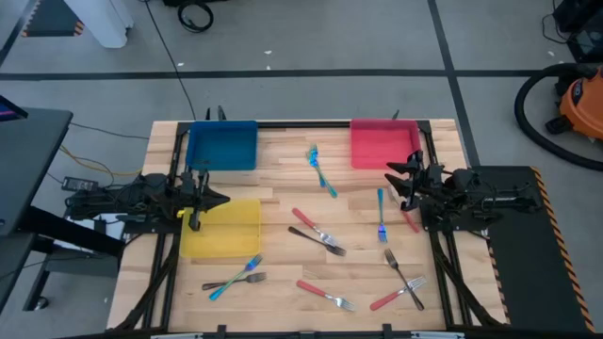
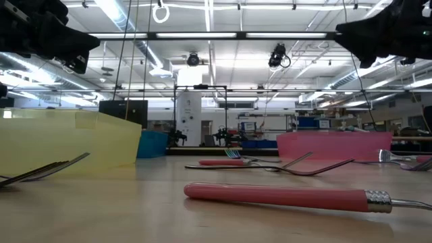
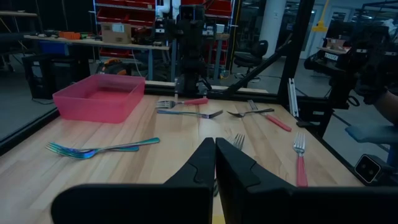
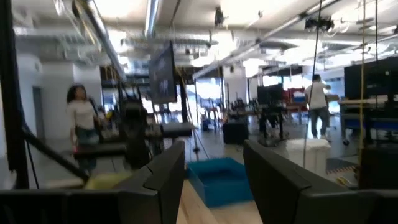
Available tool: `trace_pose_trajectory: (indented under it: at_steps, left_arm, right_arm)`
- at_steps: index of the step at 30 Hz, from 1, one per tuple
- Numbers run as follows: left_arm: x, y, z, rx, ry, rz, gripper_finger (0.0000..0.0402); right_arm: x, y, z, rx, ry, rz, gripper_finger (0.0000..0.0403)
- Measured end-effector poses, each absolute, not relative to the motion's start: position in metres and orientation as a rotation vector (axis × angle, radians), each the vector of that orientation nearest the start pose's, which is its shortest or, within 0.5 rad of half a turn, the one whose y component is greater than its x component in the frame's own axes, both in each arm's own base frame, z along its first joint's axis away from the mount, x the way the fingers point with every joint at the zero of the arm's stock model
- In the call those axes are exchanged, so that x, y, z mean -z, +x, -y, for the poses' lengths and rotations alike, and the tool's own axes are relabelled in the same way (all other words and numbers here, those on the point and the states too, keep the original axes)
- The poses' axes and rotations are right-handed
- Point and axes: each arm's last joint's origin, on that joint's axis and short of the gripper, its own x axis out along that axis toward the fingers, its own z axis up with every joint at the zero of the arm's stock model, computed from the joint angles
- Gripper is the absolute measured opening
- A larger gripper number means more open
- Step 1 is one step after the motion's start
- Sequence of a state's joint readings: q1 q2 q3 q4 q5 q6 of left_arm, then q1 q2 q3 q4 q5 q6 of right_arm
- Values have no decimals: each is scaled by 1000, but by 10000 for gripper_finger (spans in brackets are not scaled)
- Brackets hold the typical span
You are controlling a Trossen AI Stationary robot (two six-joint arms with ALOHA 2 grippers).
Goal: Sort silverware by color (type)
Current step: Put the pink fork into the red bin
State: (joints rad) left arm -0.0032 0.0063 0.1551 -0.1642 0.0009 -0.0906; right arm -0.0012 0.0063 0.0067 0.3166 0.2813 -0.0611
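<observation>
Nothing is sorted yet: every fork lies loose on the wooden counter [image 1: 283, 202] and the three trays look empty. The main risk, as I judge it, is picking among overlapping forks. The black fork [image 1: 317, 238] crosses the red fork [image 1: 311, 224] at mid-counter, a black and a red one cross near the right front [image 1: 403, 280], and a blue fork [image 1: 237, 275] lies over a black one at left front; closing on one could drag or flip its neighbour, or lift two colours together. Thin handles lying flat also give little to grip, so a pincer may slip off.

The forks are small, with slim red, blue or black handles. Two blue ones lie between the blue tray [image 1: 222, 146] and the red tray [image 1: 384, 143], touching [image 1: 321, 169]; another blue fork [image 1: 382, 215] lies beside the right pincer [image 1: 392, 182].

The left pincer [image 1: 212, 200] hangs over the yellow tray [image 1: 222, 228], closed with fingers together, holding nothing. The right pincer is spread apart and empty.
</observation>
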Motion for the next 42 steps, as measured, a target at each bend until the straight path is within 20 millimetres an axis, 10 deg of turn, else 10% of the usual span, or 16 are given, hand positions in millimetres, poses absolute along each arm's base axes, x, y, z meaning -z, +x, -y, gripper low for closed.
trace_pose_trajectory:
  at_steps: [14, 42]
  left_arm:
    - [-200, 86, 0, 4, 18, -8, 16]
    - [-249, 101, -2, -67, -22, -34, 16]
  right_arm:
    - [-196, 92, 10, 362, -14, 290, 178]
    - [-316, 72, 15, 569, 71, -168, 177]
